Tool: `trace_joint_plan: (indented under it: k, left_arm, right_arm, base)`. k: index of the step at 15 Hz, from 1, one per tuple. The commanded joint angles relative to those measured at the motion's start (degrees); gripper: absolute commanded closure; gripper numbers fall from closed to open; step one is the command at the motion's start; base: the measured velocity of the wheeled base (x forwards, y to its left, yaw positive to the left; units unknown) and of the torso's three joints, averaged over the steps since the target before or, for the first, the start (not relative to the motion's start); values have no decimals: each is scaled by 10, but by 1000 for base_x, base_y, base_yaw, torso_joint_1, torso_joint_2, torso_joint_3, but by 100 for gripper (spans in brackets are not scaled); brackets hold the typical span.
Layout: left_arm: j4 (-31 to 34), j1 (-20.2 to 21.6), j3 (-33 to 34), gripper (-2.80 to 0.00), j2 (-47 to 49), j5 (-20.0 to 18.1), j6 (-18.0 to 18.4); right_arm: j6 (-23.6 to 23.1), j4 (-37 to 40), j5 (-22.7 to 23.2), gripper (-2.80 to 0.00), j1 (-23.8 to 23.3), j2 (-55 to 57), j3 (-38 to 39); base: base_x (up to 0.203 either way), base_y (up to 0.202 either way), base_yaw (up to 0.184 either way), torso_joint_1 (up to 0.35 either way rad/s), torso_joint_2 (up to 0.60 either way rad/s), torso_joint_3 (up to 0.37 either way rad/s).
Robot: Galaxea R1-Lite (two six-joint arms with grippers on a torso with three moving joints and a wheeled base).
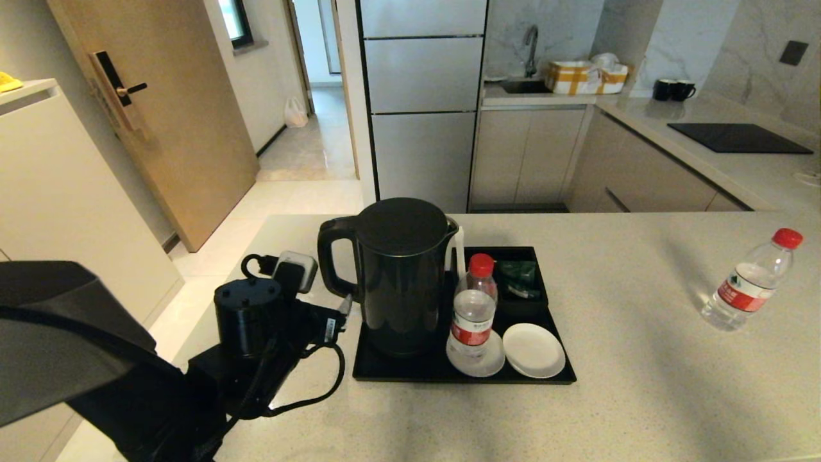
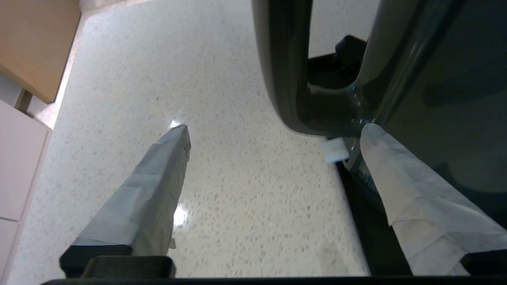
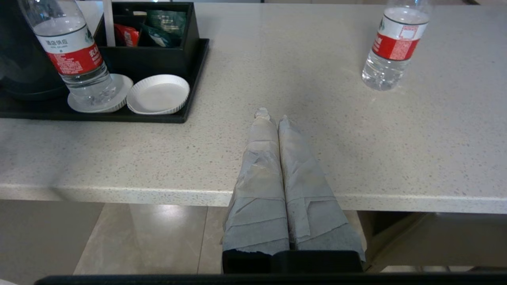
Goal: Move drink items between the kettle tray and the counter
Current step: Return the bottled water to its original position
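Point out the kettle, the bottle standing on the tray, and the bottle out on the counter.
kettle (image 1: 401, 282), head view, on the front of its black body.
bottle on the tray (image 1: 473, 314), head view, on its clear body above the label.
bottle on the counter (image 1: 744, 292), head view, on its red label.

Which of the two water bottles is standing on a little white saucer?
The bottle on the black tray, beside the kettle, stands on a saucer. The other bottle stands on bare counter.

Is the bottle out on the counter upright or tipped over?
Upright. The water bottle stands on its base on the counter, red cap on top, away from the kettle tray.
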Motion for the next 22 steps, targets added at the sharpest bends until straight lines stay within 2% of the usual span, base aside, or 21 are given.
trace_joint_plan:
  k: [1,7,10,13,18,20,21,22]
  left_arm:
    - [-5,0,9,-280,-19,1,0]
    - [0,2,38,-280,-79,9,2]
    - [39,2,34,-280,-135,27,5]
    - [54,2,36,-280,-147,36,6]
    - [121,3,36,-280,-228,54,6]
    - [184,5,28,-280,-297,65,6]
    - [219,8,24,0,-329,70,6]
    - [258,12,20,0,-351,75,6]
  right_arm:
    - [-1,0,0,0,1,-1,0]
    - [-1,1,0,0,1,-1,0]
    - [-1,0,0,0,1,-1,0]
    - [-1,1,0,0,1,-1,0]
    - [-1,0,0,0,1,-1,0]
    - [-1,1,0,0,1,-1,0]
    - [-1,1,0,0,1,-1,0]
    - [-1,1,0,0,1,-1,0]
  base:
    - [0,0,0,0,0,0]
    - [0,0,0,0,0,0]
    - [0,0,0,0,0,0]
    - [0,0,0,0,0,0]
    - [0,0,0,0,0,0]
    - [0,0,0,0,0,0]
    - [0,0,0,0,0,0]
    - [0,0,0,0,0,0]
